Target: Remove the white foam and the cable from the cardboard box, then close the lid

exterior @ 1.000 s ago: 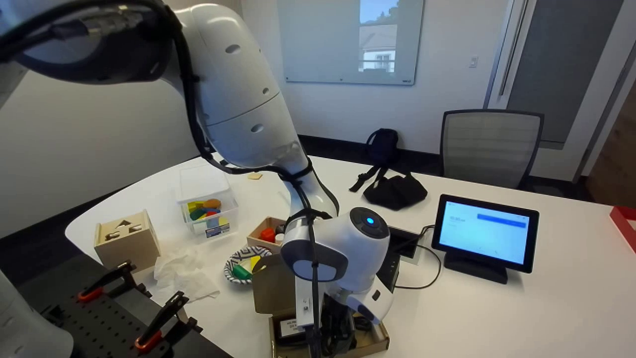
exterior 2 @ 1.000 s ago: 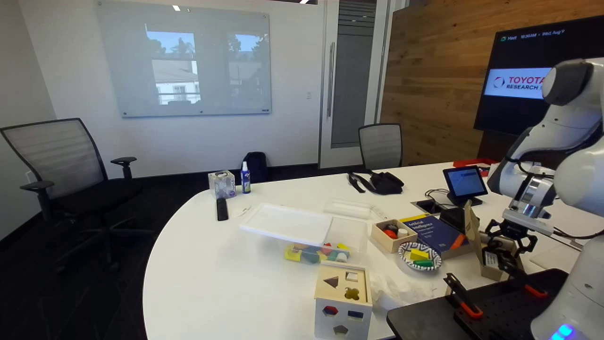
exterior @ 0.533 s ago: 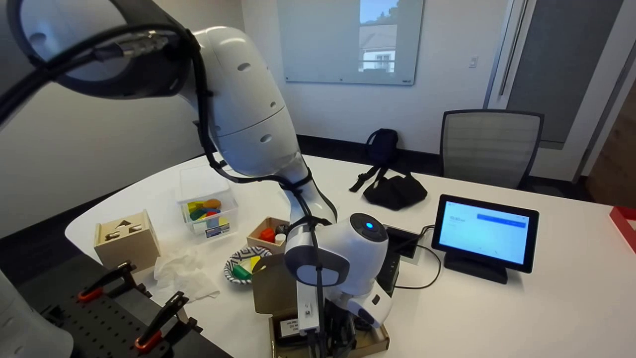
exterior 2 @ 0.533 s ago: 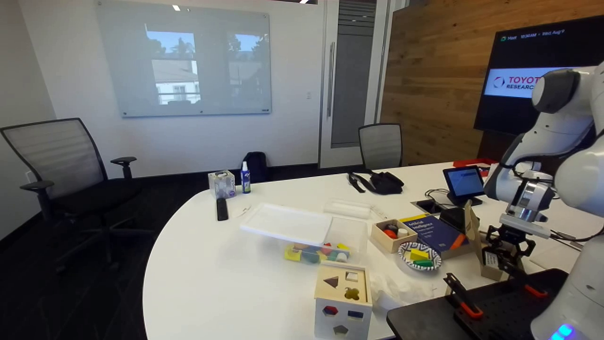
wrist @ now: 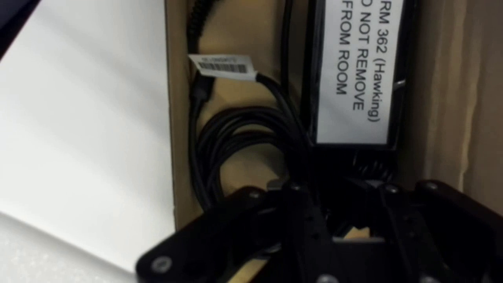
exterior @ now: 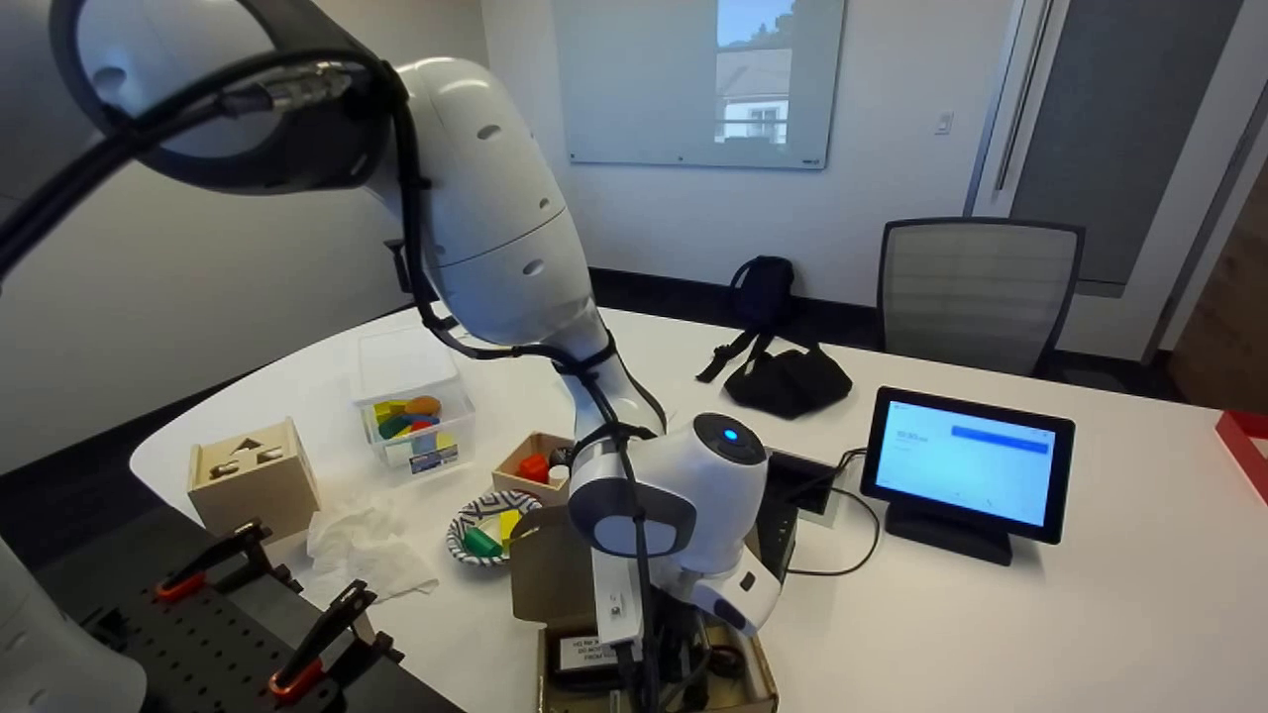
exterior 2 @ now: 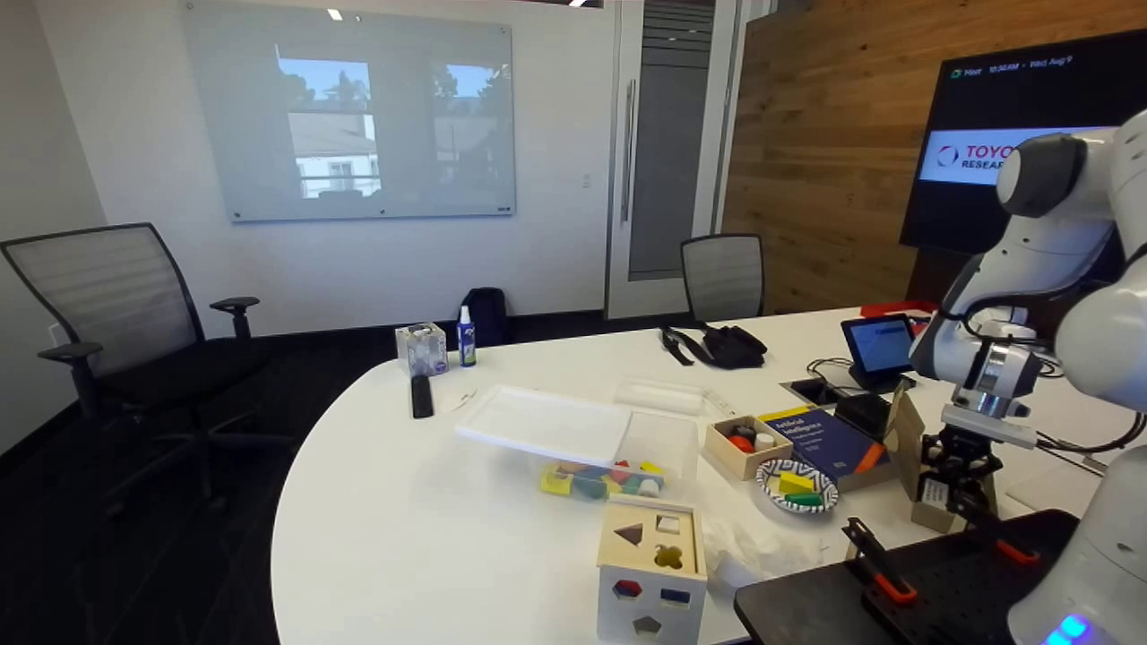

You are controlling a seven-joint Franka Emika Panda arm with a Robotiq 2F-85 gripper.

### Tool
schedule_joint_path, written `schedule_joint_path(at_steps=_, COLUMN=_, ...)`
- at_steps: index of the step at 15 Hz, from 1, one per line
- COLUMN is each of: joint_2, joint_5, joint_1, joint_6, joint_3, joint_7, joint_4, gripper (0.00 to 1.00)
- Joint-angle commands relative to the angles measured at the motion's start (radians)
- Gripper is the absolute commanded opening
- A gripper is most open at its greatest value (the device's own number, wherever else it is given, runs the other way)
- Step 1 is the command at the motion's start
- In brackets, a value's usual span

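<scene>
At centre-left of the wrist view, the coiled black cable (wrist: 290,125) is seen inside the cardboard box (wrist: 177,137), up and left of the jaws, its loops elongated top to bottom. The jaws are nearly shut, but whether they are clamped on its lower strands cannot be made out.

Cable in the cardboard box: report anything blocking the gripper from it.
Nothing visible: in the wrist view the cable runs right up to the gripper, though contact is too dark to tell. The labelled black block lies alongside, not between.
</scene>
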State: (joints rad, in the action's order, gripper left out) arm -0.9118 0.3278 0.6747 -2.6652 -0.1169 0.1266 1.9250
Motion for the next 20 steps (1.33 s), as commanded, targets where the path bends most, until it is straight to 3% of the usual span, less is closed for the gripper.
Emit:
schedule_joint_path(at_steps=1, joint_2=-0.020, joint_5=-0.024, joint_1=-0.025, joint_6=-0.002, joint_3=-0.025, joint_7=-0.044, joint_4=-0.011, gripper=0.00)
schedule_joint_path(at_steps=11, joint_2=0.178, joint_5=-0.010, joint_1=0.018, joint_6=0.064, joint_3=0.002, joint_7=0.026, joint_4=0.110, gripper=0.02)
schedule_joint_path(at_steps=20, joint_2=0.475, joint_5=0.020, joint_1=0.066, joint_6=0.097, joint_3=-0.004, joint_7=0.137, joint_4=0.304, gripper=0.02)
